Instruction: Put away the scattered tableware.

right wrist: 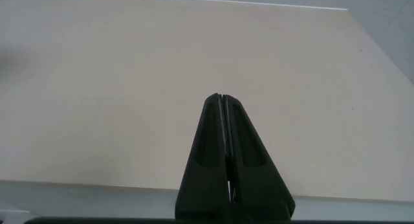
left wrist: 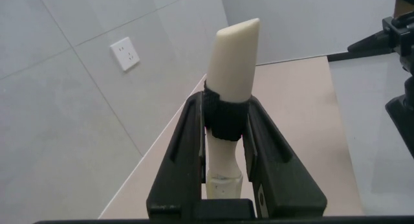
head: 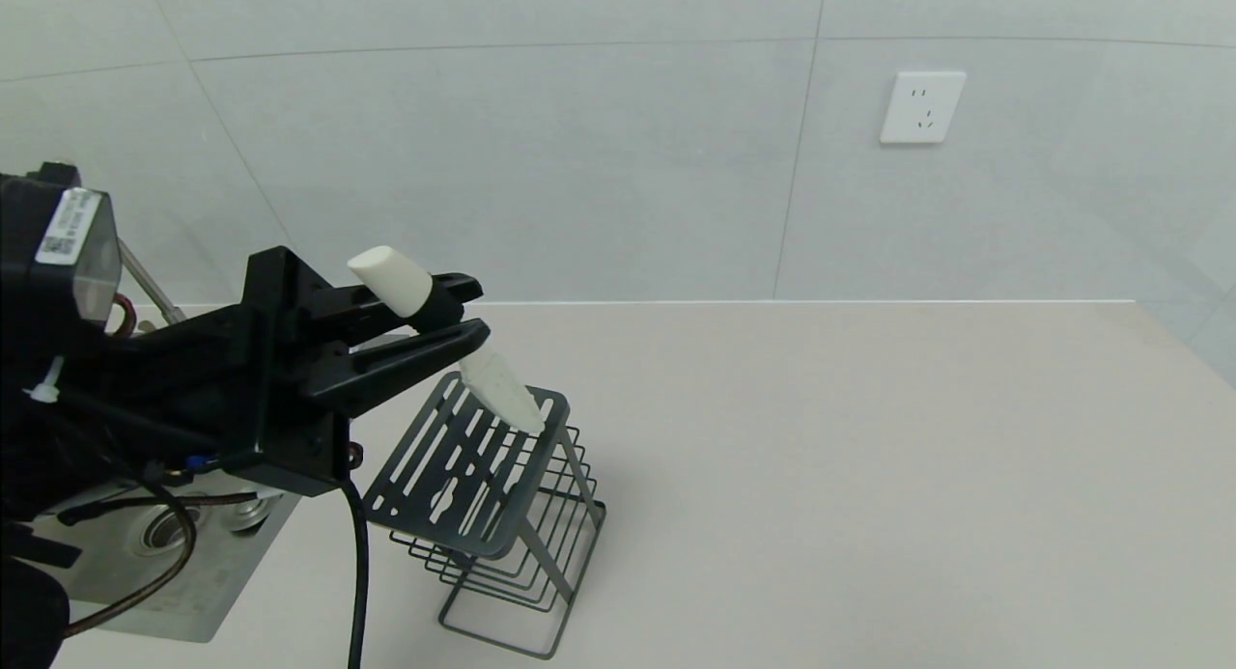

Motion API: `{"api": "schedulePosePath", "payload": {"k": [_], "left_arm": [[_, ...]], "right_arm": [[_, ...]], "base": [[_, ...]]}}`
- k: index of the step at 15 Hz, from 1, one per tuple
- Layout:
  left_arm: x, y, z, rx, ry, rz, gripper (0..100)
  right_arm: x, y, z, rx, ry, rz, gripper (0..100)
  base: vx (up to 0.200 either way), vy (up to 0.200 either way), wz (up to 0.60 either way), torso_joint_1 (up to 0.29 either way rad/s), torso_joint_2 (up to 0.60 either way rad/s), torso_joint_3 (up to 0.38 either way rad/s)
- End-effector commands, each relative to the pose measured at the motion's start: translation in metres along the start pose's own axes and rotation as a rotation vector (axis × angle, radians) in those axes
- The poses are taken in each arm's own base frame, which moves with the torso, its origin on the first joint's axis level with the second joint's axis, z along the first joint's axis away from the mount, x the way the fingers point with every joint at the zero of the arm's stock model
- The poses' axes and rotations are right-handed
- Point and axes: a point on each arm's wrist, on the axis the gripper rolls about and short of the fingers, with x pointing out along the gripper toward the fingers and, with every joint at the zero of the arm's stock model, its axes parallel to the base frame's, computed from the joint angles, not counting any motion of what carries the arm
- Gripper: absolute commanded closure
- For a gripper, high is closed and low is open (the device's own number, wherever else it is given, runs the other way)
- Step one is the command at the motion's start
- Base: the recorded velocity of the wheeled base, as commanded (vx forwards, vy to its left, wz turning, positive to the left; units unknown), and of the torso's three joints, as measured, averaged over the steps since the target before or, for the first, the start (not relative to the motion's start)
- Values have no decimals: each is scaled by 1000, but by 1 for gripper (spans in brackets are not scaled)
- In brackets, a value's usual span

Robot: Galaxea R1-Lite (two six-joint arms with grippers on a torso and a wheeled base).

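Beige counter (head: 869,457): left pincer (head: 473,310) clamps white utensil (head: 391,275) over rack (head: 454,476); right pincer (right wrist: 221,98) fully closed, empty.

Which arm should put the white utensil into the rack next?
Left. The left end effector is shut on the white utensil, whose tip is by the slotted top of the rack. The right end effector is shut on nothing, over bare countertop.

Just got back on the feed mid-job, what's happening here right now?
The left tool is clamped on a white knife, holding it tilted with the blade tip down at the slotted top of the dark rack on the counter. The knife doesn't look seated in a slot yet. The right tool is shut and empty above the counter.
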Motion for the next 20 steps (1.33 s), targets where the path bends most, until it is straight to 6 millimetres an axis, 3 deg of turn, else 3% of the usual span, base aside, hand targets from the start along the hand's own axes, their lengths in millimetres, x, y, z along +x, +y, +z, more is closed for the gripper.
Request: {"api": "schedulePosePath", "payload": {"k": [1,10,20], "left_arm": [[0,1,-2,-3,4,3,100],[-3,1,-4,-7,14,12,100],[-7,-10,-40,-39,97,-2,100]], "right_arm": [[0,0,0,0,1,1,100],[0,0,0,0,1,-1,100],[0,0,0,0,1,1,100]], "base": [[0,0,0,0,0,0],[0,0,0,0,0,0],[0,0,0,0,0,0]]}}
